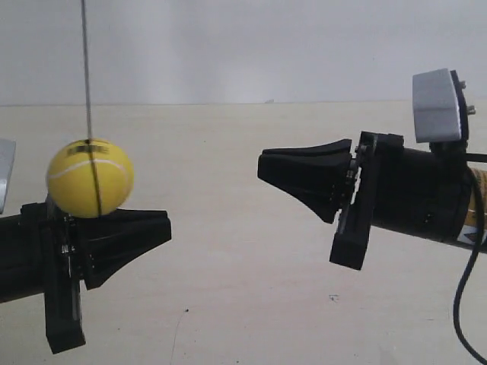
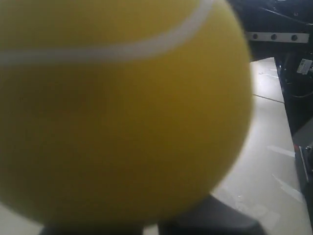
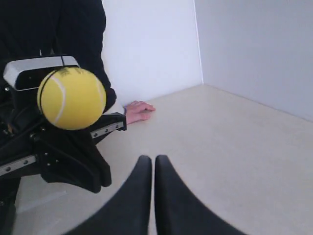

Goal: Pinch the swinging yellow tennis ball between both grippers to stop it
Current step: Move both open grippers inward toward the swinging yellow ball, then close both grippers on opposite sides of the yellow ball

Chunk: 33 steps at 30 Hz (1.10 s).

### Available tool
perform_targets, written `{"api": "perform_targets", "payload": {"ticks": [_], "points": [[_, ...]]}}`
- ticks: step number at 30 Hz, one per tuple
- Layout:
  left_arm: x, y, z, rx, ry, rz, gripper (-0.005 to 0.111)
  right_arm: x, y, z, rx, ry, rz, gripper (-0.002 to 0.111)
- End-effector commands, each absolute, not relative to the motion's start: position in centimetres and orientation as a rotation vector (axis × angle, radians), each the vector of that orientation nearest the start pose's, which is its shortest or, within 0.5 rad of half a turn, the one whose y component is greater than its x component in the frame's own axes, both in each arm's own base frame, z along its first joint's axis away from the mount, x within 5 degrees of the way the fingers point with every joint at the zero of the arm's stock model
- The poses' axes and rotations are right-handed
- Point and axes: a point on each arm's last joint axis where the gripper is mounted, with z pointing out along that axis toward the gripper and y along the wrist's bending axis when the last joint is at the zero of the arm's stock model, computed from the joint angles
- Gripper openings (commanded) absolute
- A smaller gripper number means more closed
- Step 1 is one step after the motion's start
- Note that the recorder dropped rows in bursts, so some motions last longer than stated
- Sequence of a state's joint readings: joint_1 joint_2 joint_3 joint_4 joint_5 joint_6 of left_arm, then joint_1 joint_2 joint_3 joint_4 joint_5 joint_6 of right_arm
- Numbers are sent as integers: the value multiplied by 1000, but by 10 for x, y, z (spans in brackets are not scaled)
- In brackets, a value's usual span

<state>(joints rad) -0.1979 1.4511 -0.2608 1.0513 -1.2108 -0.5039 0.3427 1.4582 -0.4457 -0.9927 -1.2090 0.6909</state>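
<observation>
The yellow tennis ball [image 1: 90, 177] hangs on a thin black string [image 1: 86, 68] at the exterior view's left. It sits just above the rear of my left gripper [image 1: 167, 226]; I cannot tell whether they touch. In the left wrist view the ball [image 2: 117, 112] is blurred and fills almost the whole picture, hiding the fingertips; only a narrow slit shows between the two dark jaws. My right gripper [image 1: 260, 165] is far from the ball at the exterior view's right, pointing toward it. Its fingers [image 3: 142, 169] lie together, shut on nothing. The right wrist view shows the ball [image 3: 71, 98] above the left gripper [image 3: 100, 181].
A grey block [image 1: 437, 105] sits on top of the right arm, and a black cable [image 1: 460, 304] hangs from it. A person's hand [image 3: 139, 110] rests on the pale tabletop [image 1: 228, 289] behind the left arm. White walls close off the table's far side.
</observation>
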Motion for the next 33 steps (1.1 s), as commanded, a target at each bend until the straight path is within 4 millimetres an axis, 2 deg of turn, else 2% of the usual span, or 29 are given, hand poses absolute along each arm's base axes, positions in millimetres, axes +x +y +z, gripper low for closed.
{"api": "perform_targets", "payload": {"ticks": [1,9,33], "points": [[170,-111,189,858,1516,-958,5,184,157,226,-913,1381,1152,0],[154,-109,219,913,1364,-912,5,181,158,225,-968,1367,1147,0],[155,-108,219,904,1380,-887,5,181,158,224,-974,1361,1141,0]]}}
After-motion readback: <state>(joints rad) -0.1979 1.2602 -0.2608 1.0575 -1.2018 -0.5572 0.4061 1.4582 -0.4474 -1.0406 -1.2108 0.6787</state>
